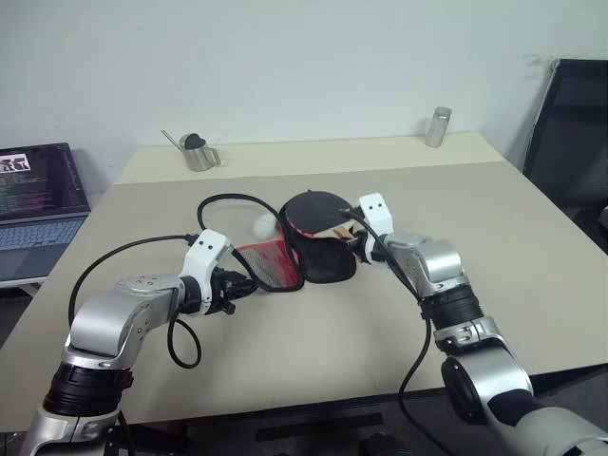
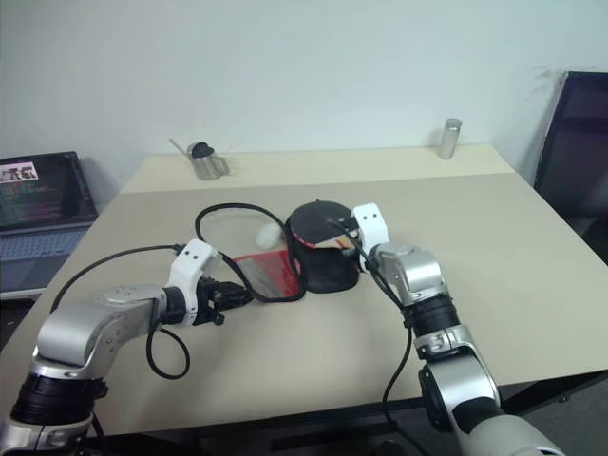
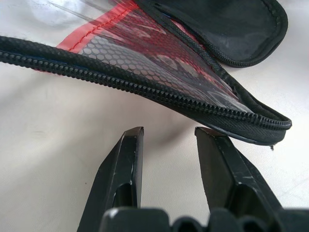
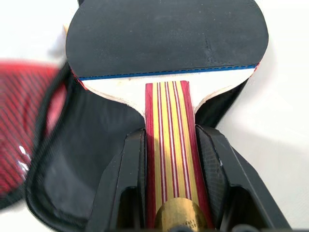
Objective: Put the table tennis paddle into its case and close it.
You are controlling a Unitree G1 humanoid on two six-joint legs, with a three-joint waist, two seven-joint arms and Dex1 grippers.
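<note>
R gripper [image 4: 170, 145] is clamped on the striped wooden handle of the table tennis paddle [image 4: 166, 36], holding its black blade tilted up over the opened case [image 1: 318, 258] at mid-table. L gripper [image 3: 169, 145] sits w/ fingers parted around nothing, just beside the case's zipper edge and red mesh flap. A white ball [image 1: 262, 225] lies next to the case; laptop [image 1: 36, 204] off the table's left.

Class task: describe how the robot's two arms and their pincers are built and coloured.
Both arms are silver metal segments with black joint rings. Each wrist carries a white block with two dark dots. Black cables loop along both arms. The left pincer and right pincer each have two black fingers.
</note>
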